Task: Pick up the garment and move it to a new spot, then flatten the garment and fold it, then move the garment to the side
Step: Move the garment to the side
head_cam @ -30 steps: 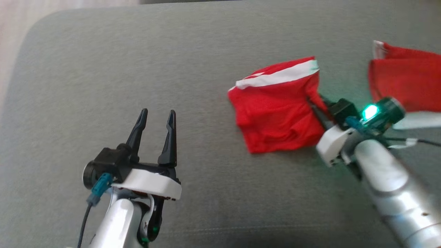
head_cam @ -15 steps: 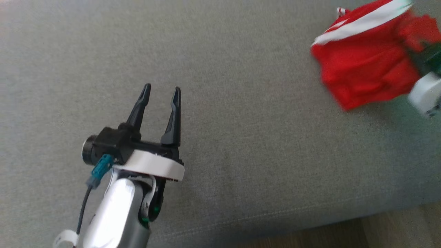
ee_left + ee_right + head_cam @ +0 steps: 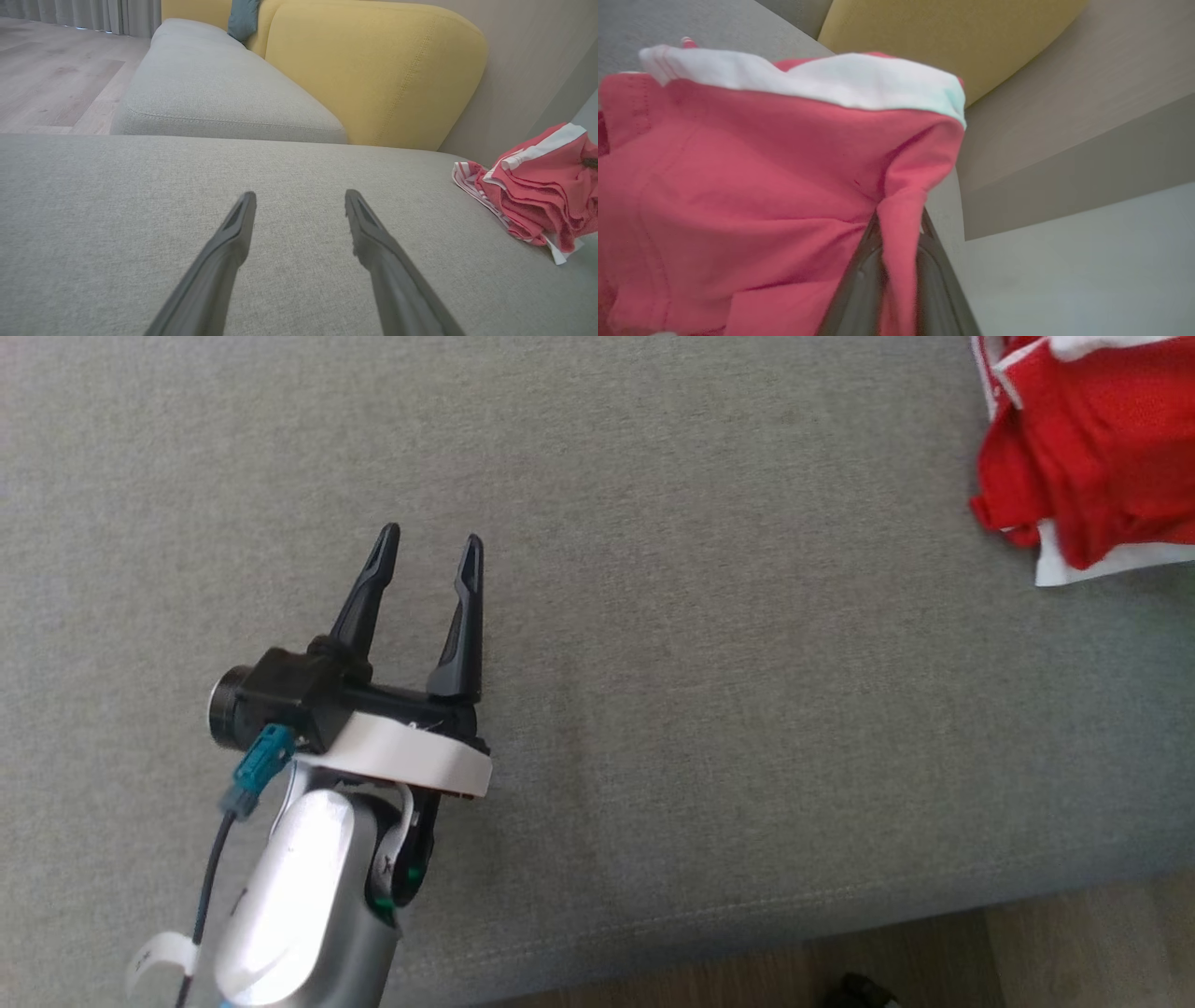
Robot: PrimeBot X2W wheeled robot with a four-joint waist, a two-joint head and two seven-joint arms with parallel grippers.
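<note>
Two grippers are at a grey sofa seat (image 3: pixel 700 663). Your left gripper (image 3: pixel 429 534) is at the lower left of the head view, its two dark fingers spread apart with nothing between them, pointing across bare grey fabric. In the left wrist view those fingers reach forward over the same empty stretch of seat. Your right gripper (image 3: pixel 900 224) appears in the right wrist view, its fingers drawn close together and pinching a fold of the garment (image 3: pixel 738 186).

The garment is red with white bands. In the head view it is bunched at the upper right corner, partly cut off by the edge and well apart from your left gripper. In the left wrist view it is a crumpled heap at the far right of the seat, its lower folds lying on the fabric and a white-edged part raised above them.

A yellow backrest (image 3: pixel 373 70) stands behind the seat, with a teal cushion (image 3: pixel 243 18) at its far end. Wooden floor (image 3: pixel 934 961) runs along the seat's near edge, and pale curtains (image 3: pixel 93 14) hang in the far corner.
</note>
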